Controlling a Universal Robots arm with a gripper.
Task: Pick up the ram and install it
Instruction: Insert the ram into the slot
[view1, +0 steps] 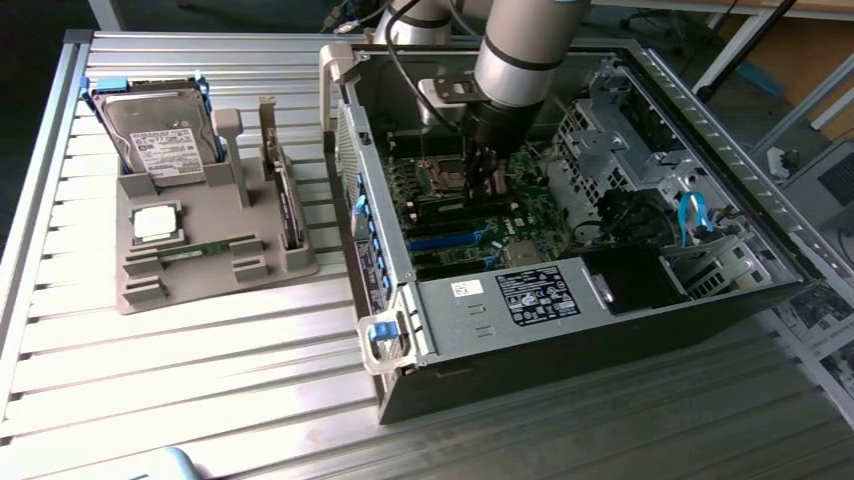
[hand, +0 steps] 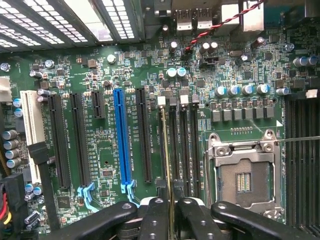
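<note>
The grey-sleeved robot arm (view1: 518, 55) is being held down inside the open black computer case (view1: 561, 330), which is lying on its side on the ribbed metal table (view1: 200, 380). The black gripper (hand: 170, 212) is being kept clenched on the ram (hand: 168, 165), a long thin green circuit-board stick that is being seen edge-on in the wrist view, between the two black fingers (hand: 154, 220). The stick is being held upright over the row of black memory slots (hand: 186, 150) on the green motherboard (hand: 105, 75), lined up along one of them; whether it is seated in the slot cannot be told.

In the exterior view the gripper (view1: 483, 172) is being positioned just beside the square processor socket (view1: 441, 175), near the middle of the board. In the wrist view the silver socket frame (hand: 245, 170) is being shown open, with its contact field exposed. A blue expansion slot (hand: 121, 140) is being shown among black ones.

On the exterior view's left, well apart from the case, a grey moulded parts holder (view1: 200, 260) is resting on the table. A silver hard drive with a white label (view1: 163, 140) is being carried in it at the far end, a square silver processor chip (view1: 156, 222) is lying at its middle, and a second green stick (view1: 200, 250) is lying in a nearer groove.
</note>
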